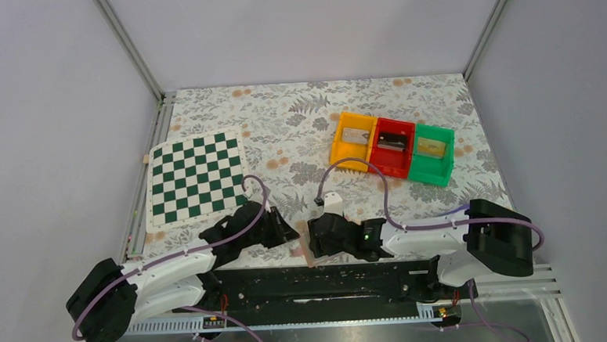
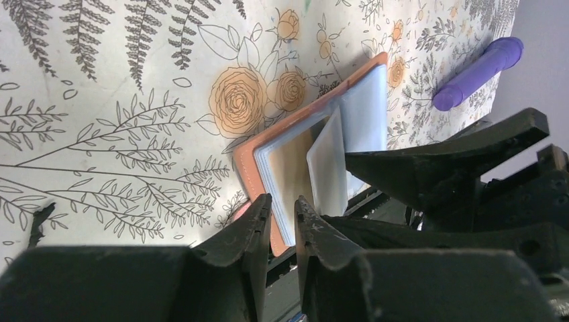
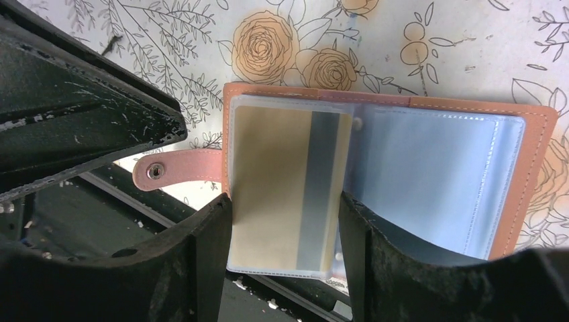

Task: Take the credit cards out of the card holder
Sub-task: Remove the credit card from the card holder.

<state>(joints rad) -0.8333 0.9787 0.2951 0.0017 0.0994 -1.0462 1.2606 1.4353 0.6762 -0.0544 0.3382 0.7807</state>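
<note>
Right pincer [image 3: 285, 204] straddles card holder [image 3: 436, 147], blocking near side.

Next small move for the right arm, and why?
Probably ease the right gripper shut across the yellowish card, ready to draw it out. Its fingers flank that card's clear sleeve, though it is unclear whether they pinch it yet. The left gripper is beside the open card holder, not gripping it.
</note>
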